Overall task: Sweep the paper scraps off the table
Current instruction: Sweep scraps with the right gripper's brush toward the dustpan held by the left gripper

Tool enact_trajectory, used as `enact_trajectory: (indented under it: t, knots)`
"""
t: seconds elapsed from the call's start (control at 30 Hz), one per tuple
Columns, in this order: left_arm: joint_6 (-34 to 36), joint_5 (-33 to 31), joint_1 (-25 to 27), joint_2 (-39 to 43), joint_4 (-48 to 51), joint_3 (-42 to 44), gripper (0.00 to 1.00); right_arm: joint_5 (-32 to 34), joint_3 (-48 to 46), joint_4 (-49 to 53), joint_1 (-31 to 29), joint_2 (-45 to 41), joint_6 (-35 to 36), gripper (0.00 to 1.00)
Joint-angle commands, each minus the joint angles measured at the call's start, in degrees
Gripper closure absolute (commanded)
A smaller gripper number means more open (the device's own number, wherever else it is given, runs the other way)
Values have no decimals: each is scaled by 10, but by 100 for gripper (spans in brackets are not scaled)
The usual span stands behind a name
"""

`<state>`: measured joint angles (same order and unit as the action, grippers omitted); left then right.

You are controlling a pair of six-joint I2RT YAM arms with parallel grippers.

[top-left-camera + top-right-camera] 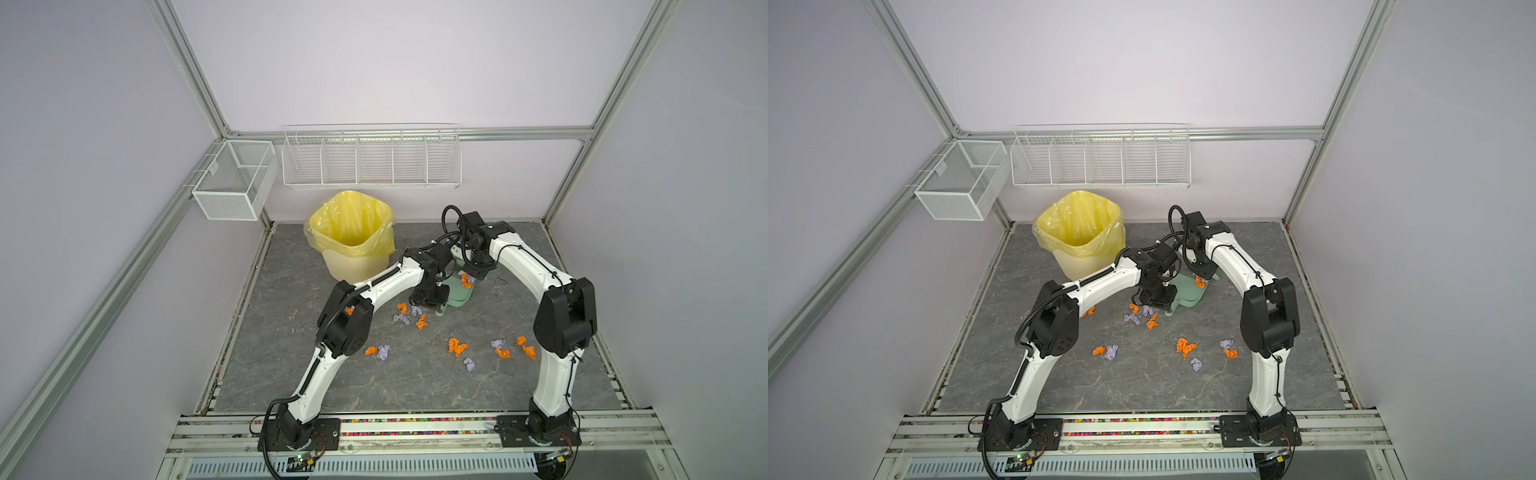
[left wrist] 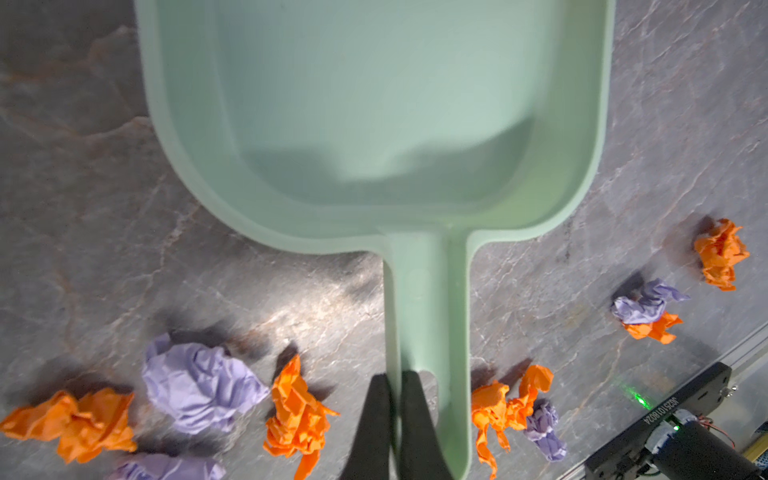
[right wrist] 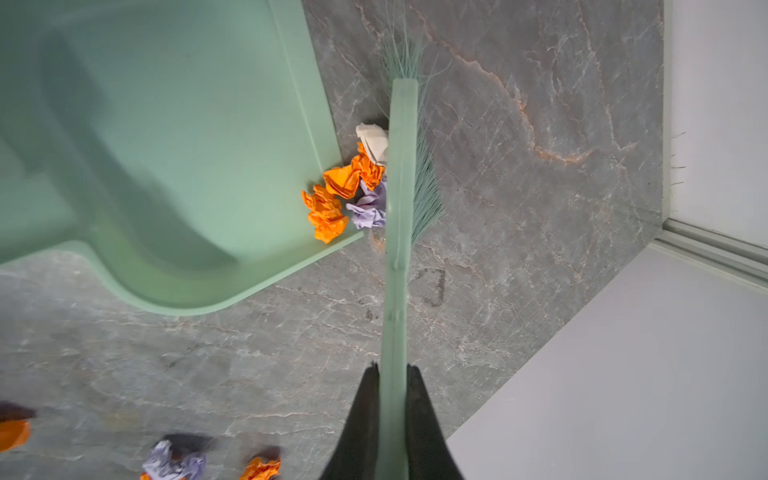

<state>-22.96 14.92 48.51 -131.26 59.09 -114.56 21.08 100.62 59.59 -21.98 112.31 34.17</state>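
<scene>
**Dustpan in my left, brush in my right, a few scraps at the lip**

My left gripper (image 2: 395, 376) is clenched on the side wall of the long handle of the mint-green plastic dustpan (image 2: 374, 104). The pan lies flat on the dark grey, marble-veined table (image 2: 83, 208), and the part of its inside that my left wrist camera sees is bare. My right gripper (image 3: 392, 368) is clamped on the thin flat handle of the mint-green bristle brush (image 3: 401, 166). The handle runs straight out between my jaws, and the bristles fan onto the table just beside the pan's open lip.

The small crumpled paper scraps are orange and pale lavender. A little cluster of them (image 3: 345, 195) sits at one corner of that lip, squeezed between the brush head and the dustpan, with the orange wads lapping onto the lip itself (one cream wad is at the cluster's far end, and I cannot tell whether it touches the pan).

In both top views the rest lie scattered on the table nearer my bases. One group is just beside the dustpan's handle (image 1: 409, 313) (image 1: 1142, 316), a pair lies near my left elbow (image 1: 378, 352), and others lie mid-table (image 1: 457, 347) and by my right elbow (image 1: 525, 347).

A cream round bin lined with a yellow plastic bag (image 1: 353, 237) stands at the table's far edge, apart from the dustpan.
</scene>
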Motion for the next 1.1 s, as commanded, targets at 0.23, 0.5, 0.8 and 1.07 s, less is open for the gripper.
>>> enact_trajectory:
  t: [0.23, 0.5, 0.8, 1.07]
  knots:
    - [16, -1, -6, -9, 16, -9, 100, -172, -52, 79, -50, -94, 8, 93]
    - [25, -8, -6, 0, 6, 5, 100, -207, -80, 48, -56, -178, -24, 93]
    - [28, -24, -6, 15, -15, 37, 100, -182, -75, 38, -51, -189, -98, 93]
    - [20, -22, -6, 30, -34, 64, 100, -153, -78, 53, -43, -186, -139, 93]
